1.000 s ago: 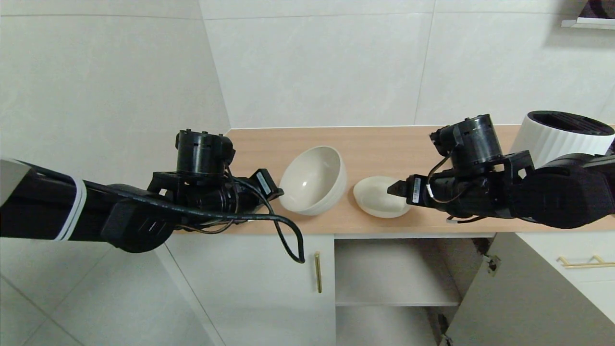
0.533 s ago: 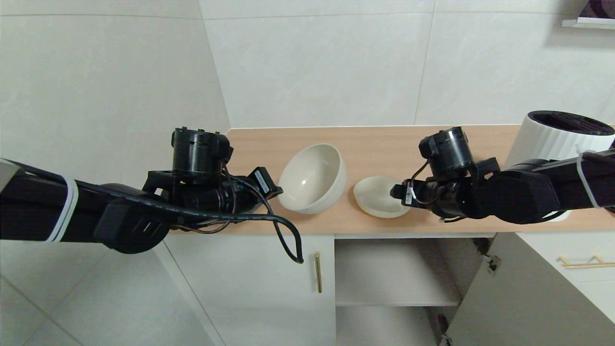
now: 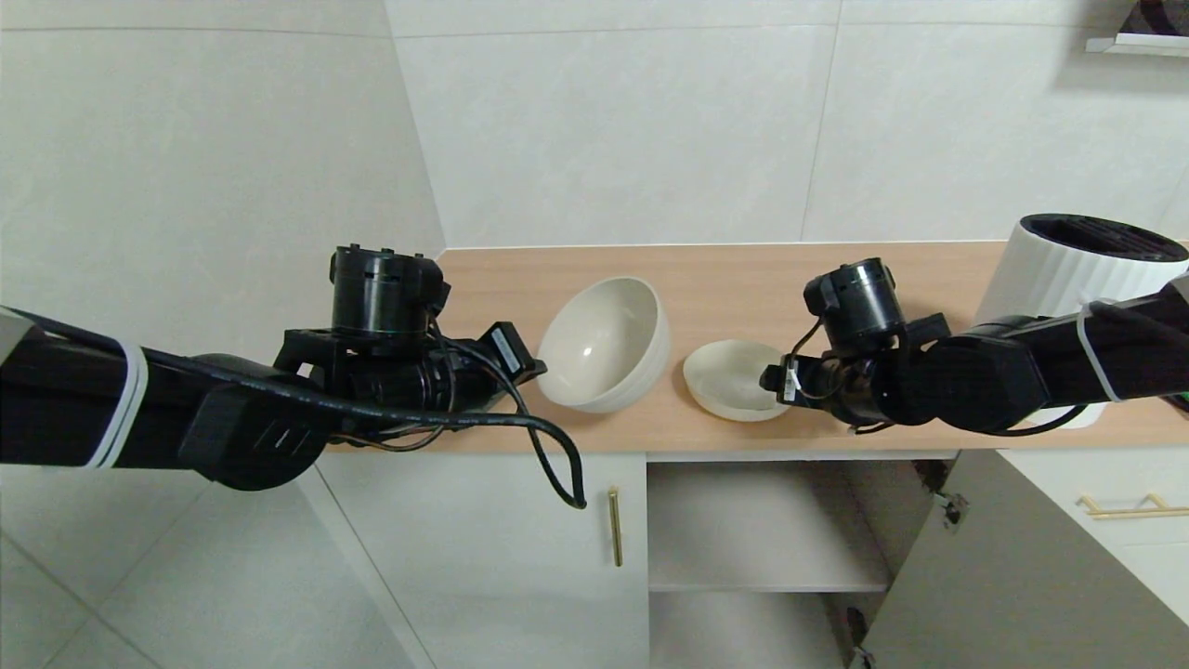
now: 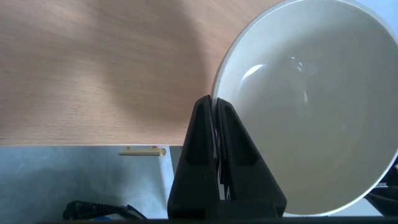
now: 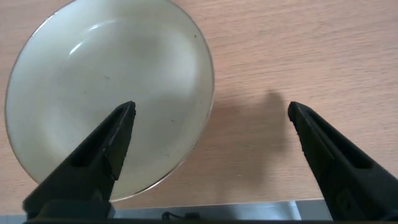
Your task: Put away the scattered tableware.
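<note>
- The left hand (image 4: 216, 107) is clamped on the rim of the large bowl (image 3: 608, 346), one finger inside the wall and one outside. Pinching the thin rim is the sensible hold, as the bowl's body is too wide to span.
- The large bowl is tipped on its side on the table (image 3: 743, 279), its opening turned towards the left hand. The tilt probably comes from the rim grip. I cannot tell whether its underside is touching the wood.
- The small dish (image 3: 734, 379) lies flat and upright just beside the large bowl, on the robot's right side of it. The two are apart.
- The right hand (image 5: 211, 117) is spread wide, one finger over the dish's hollow and the other over bare wood. It straddles the rim, seemingly lined up for the same kind of edge pinch, and nothing is gripped yet.
- Below the large bowl and to the robot's right, an open cupboard (image 3: 762, 520) shows a bare shelf, the likely place for both pieces.
- A white ribbed container (image 3: 1068, 265) stands well apart from the large bowl, beyond the dish.
</note>
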You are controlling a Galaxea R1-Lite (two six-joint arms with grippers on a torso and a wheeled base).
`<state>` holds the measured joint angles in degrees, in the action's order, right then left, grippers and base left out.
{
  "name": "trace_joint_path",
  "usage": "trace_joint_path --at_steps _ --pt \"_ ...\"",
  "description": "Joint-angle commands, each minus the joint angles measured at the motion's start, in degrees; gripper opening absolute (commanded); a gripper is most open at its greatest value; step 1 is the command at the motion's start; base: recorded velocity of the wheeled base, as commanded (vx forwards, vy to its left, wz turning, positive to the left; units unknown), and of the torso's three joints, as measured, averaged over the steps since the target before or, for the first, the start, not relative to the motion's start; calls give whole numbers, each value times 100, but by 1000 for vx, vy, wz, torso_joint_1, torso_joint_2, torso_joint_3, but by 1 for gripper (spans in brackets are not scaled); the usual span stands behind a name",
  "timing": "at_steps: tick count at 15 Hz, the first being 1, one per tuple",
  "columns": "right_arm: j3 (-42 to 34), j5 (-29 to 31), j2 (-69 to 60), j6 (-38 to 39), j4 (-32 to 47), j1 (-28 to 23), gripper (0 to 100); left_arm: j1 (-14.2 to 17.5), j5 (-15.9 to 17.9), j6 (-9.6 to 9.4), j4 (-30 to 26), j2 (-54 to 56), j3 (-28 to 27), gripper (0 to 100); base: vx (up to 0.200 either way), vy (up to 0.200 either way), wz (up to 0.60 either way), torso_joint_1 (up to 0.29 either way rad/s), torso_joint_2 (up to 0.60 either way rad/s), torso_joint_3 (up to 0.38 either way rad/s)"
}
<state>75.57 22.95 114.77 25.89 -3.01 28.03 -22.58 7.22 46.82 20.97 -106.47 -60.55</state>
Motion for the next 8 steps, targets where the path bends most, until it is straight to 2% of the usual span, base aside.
trace_joint_path --at_steps 1,8 --pt "2 -2 10 3 -7 1 0 -1 -1 2 4 12 -1 0 0 0 0 0 0 0" --pt "-16 -19 -25 21 -7 10 0 -1 -1 2 4 12 -1 0 0 0 0 0 0 0"
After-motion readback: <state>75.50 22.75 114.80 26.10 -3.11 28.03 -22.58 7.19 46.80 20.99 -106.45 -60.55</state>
